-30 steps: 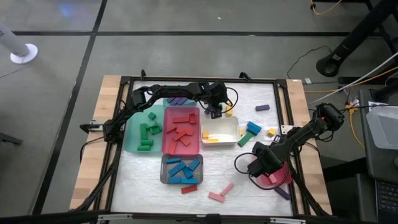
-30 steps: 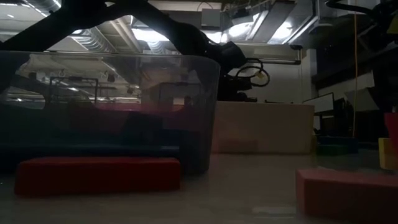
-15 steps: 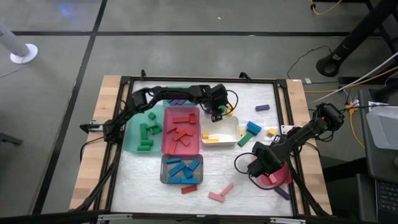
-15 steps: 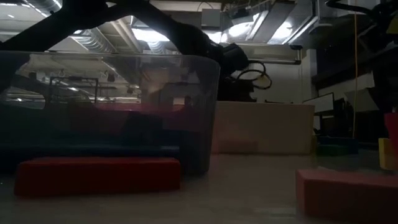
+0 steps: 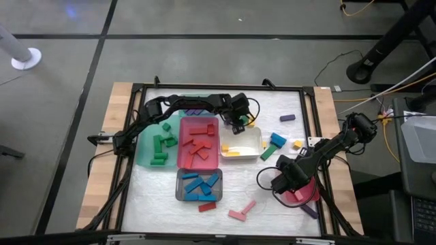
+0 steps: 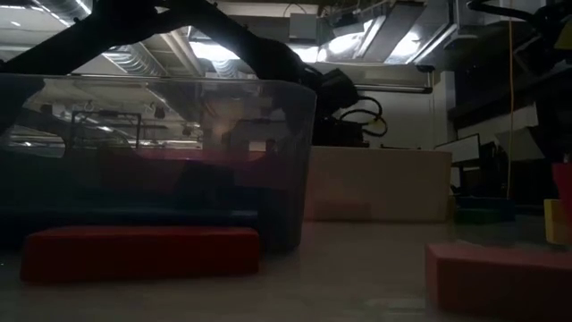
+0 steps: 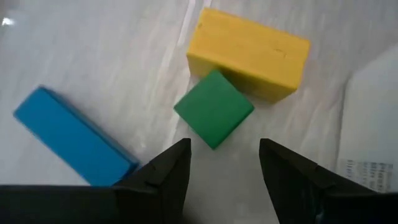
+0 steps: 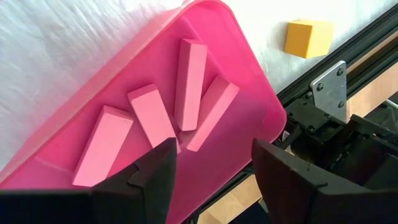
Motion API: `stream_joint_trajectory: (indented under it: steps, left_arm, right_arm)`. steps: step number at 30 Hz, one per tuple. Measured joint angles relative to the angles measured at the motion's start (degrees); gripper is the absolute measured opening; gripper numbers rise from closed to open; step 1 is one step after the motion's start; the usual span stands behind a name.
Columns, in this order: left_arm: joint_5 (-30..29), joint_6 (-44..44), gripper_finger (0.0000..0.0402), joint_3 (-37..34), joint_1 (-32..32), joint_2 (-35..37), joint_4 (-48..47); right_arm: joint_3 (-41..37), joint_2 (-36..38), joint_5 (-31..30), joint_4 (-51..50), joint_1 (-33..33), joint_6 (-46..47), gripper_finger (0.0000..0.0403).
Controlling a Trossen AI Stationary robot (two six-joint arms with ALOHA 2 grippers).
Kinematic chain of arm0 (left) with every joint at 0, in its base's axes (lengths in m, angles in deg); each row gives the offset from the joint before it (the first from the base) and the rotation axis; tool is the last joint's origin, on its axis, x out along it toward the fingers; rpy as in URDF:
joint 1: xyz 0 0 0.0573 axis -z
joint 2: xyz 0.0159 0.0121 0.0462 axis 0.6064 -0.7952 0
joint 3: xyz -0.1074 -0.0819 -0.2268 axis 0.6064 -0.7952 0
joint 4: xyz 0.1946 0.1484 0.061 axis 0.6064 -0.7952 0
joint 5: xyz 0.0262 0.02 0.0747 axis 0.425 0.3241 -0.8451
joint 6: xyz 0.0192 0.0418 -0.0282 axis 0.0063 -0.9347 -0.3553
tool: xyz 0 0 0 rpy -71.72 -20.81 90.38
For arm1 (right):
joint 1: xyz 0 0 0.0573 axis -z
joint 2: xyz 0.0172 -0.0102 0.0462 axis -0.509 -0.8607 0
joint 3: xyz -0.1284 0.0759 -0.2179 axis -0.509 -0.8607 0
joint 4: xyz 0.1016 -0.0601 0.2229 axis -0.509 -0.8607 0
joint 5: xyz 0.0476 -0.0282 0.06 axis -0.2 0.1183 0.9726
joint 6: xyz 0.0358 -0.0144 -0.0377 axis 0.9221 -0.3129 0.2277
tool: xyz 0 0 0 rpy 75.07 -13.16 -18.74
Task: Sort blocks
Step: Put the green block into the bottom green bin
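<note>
High view: the left gripper (image 5: pixel 238 124) was seen poised just beyond the far left corner of the shallow white plastic tray (image 5: pixel 257 145), its fingers spread wide and holding nothing. Between and just ahead of those fingers (image 7: pixel 163 175), a small green cube (image 7: pixel 214 108) was found on the white table cover (image 7: pixel 93 56), touching a yellow rectangular block (image 7: pixel 249 51), with a blue bar (image 7: pixel 73 135) lying near. The right gripper (image 5: pixel 285 184) was positioned well to the near right of the white tray, over the pink plastic tray (image 8: pixel 205 50), likewise wide and empty. Four pink bars (image 8: pixel 189 74) were seen lying inside the pink tray, and a yellow cube (image 8: pixel 308 37) was seen outside its rim.
</note>
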Motion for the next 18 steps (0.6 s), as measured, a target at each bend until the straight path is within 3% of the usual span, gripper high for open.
stream_joint_trajectory:
  steps: [13, 18]
  left_arm:
    - [-3.2, 16.1, 0.018, 3.7, 1.1, 1.2, -1.6]
    - [-4.9, 17.4, 0.018, 3.8, 1.1, 0.2, 0.3]
  right_arm:
    - [0.0, 0.0, 0.5, 0.0, 0.0, 0.0, 0.0209]
    - [0.0, 0.0, 0.5, 0.1, 0.0, 0.0, 0.0209]
